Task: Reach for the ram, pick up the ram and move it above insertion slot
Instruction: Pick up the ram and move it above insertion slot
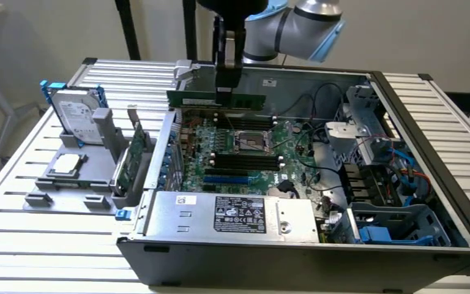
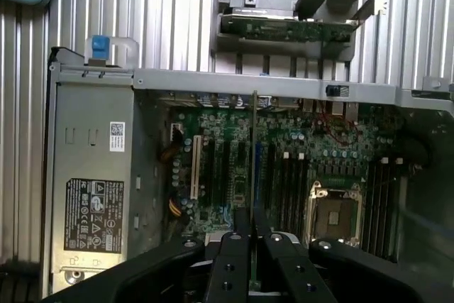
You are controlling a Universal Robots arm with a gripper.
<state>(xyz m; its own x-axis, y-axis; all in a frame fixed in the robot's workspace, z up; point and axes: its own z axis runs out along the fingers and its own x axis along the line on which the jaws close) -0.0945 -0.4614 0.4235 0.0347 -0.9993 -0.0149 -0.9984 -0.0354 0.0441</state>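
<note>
Your open computer case (image 1: 431, 184) sits on the slatted table, motherboard (image 1: 243, 153) exposed. The gripper (image 1: 228, 68) hangs over its far side with fingers clamped on the ram (image 1: 216, 98), lifted clear. Pickup looks done; alignment over the insertion slots (image 1: 243, 160) seems unfinished.

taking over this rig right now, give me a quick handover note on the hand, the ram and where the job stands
Hand: shut on the ram, gripping it on its upper edge.
Ram: lifted off the rack, held level in the air over the open computer case, above the far part of the motherboard. In the wrist view it shows edge-on between the fingers.
Done: reach and pickup.
Left: it hangs over the board, but I cannot tell whether it is lined up over the black memory slots. Not inserted.
On the grey rack: hard drive, expansion card.
</note>
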